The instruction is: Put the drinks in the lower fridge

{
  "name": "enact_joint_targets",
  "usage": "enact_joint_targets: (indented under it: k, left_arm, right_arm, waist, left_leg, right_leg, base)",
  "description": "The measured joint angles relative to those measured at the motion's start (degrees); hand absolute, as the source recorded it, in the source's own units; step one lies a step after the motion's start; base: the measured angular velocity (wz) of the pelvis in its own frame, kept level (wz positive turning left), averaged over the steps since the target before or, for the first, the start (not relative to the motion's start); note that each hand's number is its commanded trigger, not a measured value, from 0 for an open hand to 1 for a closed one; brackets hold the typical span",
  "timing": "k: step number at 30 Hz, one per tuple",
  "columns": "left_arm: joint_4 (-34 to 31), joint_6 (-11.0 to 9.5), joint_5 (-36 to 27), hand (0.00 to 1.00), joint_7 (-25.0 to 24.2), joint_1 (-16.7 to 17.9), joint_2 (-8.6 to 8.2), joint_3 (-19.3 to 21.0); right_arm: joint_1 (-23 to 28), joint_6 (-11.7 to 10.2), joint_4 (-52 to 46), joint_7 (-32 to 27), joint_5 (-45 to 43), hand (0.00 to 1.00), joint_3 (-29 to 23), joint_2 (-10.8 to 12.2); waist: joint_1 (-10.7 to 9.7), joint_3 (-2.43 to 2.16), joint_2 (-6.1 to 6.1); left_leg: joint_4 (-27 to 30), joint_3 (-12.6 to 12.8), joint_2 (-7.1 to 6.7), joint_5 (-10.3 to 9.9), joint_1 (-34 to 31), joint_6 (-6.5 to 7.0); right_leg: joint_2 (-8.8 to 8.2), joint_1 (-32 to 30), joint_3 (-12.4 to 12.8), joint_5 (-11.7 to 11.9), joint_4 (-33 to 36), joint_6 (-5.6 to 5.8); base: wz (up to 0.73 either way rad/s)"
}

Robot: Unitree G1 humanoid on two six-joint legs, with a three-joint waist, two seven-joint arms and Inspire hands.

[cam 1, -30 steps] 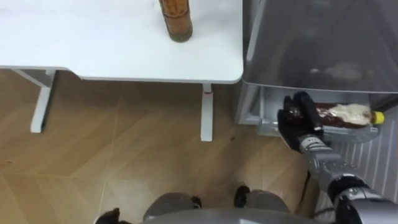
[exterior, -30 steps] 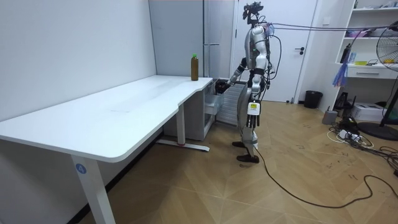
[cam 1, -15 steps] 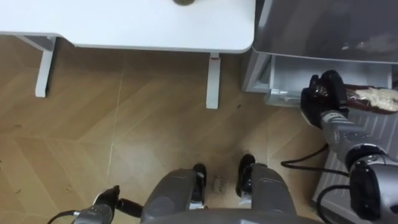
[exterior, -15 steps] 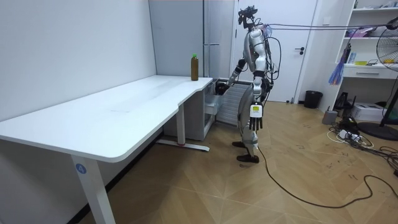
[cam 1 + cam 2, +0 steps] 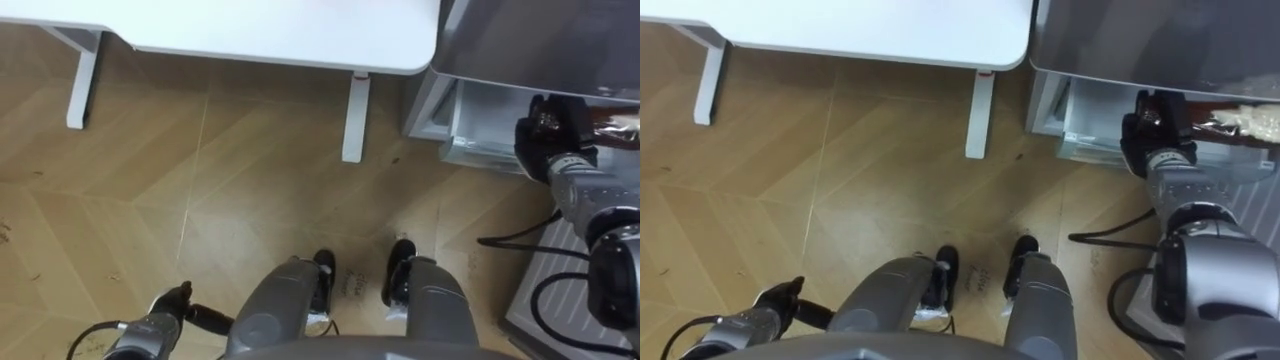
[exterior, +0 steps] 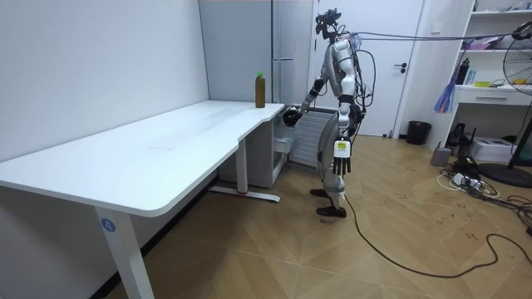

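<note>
A brown drink bottle with a pale label [image 5: 612,128] lies sideways at the open lower fridge drawer [image 5: 472,128]. My right hand [image 5: 553,140] is curled round its near end; the same hand [image 5: 1154,128] and bottle [image 5: 1243,123] appear in the right eye view. The bottle's far end runs out of the picture. A second brown bottle with a green cap [image 6: 260,90] stands upright on the white table [image 6: 166,141]. My left hand [image 5: 170,303] hangs open by my side, low at the left. In the room view I lean forward before the open fridge, right of the table's end.
The table's corner and white leg [image 5: 354,115] stand just left of the drawer. The grey fridge front [image 5: 540,40] overhangs the drawer. A ribbed white panel [image 5: 560,290] lies by my right foot. Wooden floor [image 5: 200,200] spreads to the left.
The eye view has swung down and a little left, so the table slid up and its bottle went out of it. In the room view I have leaned a little further forward. My right hand keeps hold of the bottle.
</note>
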Motion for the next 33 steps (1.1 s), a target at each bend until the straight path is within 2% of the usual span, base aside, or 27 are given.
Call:
enact_joint_targets:
  k: [8,9,10,11,12,13,22,29,33]
  left_arm:
    - [0.2,0.1,-1.1,0.00,-1.0,-0.1,0.21,-0.8]
    - [0.2,0.1,-1.1,0.00,-1.0,0.0,0.21,-0.8]
    - [0.2,0.1,-1.1,0.00,-1.0,0.2,0.22,-0.8]
    - [0.2,0.1,-1.1,0.00,-1.0,0.3,0.22,-0.8]
    - [0.2,0.1,-1.1,0.00,-1.0,0.3,0.22,-0.8]
    - [0.2,0.1,-1.1,0.00,-1.0,0.4,0.22,-0.8]
    - [0.3,0.1,-1.0,0.00,-1.1,0.4,0.27,-0.8]
    - [0.3,1.4,-1.0,0.00,-1.0,0.8,0.31,-0.8]
    - [0.2,1.6,-1.0,0.00,-1.0,0.8,0.30,-0.8]
  right_arm:
    - [-0.6,0.4,0.0,-0.8,-0.6,1.00,0.4,0.0]
    - [-0.6,0.4,0.0,-0.8,-0.5,0.94,0.4,0.0]
    - [-0.6,0.4,0.0,-0.9,-0.5,0.83,0.4,0.0]
    - [-0.6,0.4,0.0,-1.0,-0.5,0.65,0.4,0.0]
    - [-0.7,0.4,0.0,-1.1,-0.5,0.24,0.4,0.0]
    - [-0.7,0.4,0.0,-1.1,-0.5,0.00,0.4,0.0]
    - [-0.8,0.4,-0.1,-1.0,-0.4,0.00,1.0,0.0]
    - [-0.8,2.5,-0.1,-0.6,-0.1,0.00,2.1,0.1]
    - [-0.8,2.9,-0.1,-0.5,-0.1,0.00,2.2,0.1]
  waist:
    - [0.0,0.00,-0.04]
    - [0.0,0.00,-0.04]
    - [0.1,-0.01,-0.04]
    - [0.2,0.00,-0.04]
    - [0.2,0.00,-0.04]
    - [0.2,0.00,-0.04]
    - [0.5,0.09,-0.19]
    - [0.7,0.09,-0.33]
    - [0.6,0.05,-0.43]
  left_leg:
    - [0.0,0.4,0.03,0.1,0.3,0.08]
    - [0.0,0.4,0.04,0.1,0.3,0.08]
    - [0.0,0.5,0.04,0.1,0.4,0.08]
    - [-0.1,0.6,0.04,0.1,0.4,0.09]
    - [-0.1,0.6,0.04,0.1,0.4,0.09]
    - [-0.2,0.6,0.05,0.1,0.4,0.09]
    - [-0.7,0.7,0.12,0.1,0.6,0.11]
    - [-0.4,0.7,0.14,0.1,0.6,0.11]
    - [-0.4,0.7,0.25,0.1,0.6,0.11]
  right_leg:
    - [0.10,0.0,0.3,0.0,-0.1,0.02]
    - [0.11,0.0,0.3,0.0,-0.1,0.01]
    - [0.11,0.0,0.4,0.0,-0.1,0.02]
    - [0.12,0.0,0.4,0.0,-0.1,0.03]
    - [0.12,0.0,0.4,0.0,-0.1,0.03]
    - [0.12,0.0,0.4,0.0,-0.1,0.03]
    - [0.29,0.0,0.6,0.0,-0.2,0.03]
    - [0.33,0.0,0.6,0.1,-0.4,0.03]
    - [0.53,0.2,0.6,0.2,-0.7,0.03]
  base:
    - [0.00]
    - [0.00]
    - [0.00]
    - [0.00]
    - [0.00]
    - [0.00]
    - [0.00]
    - [0.00]
    - [-0.01]
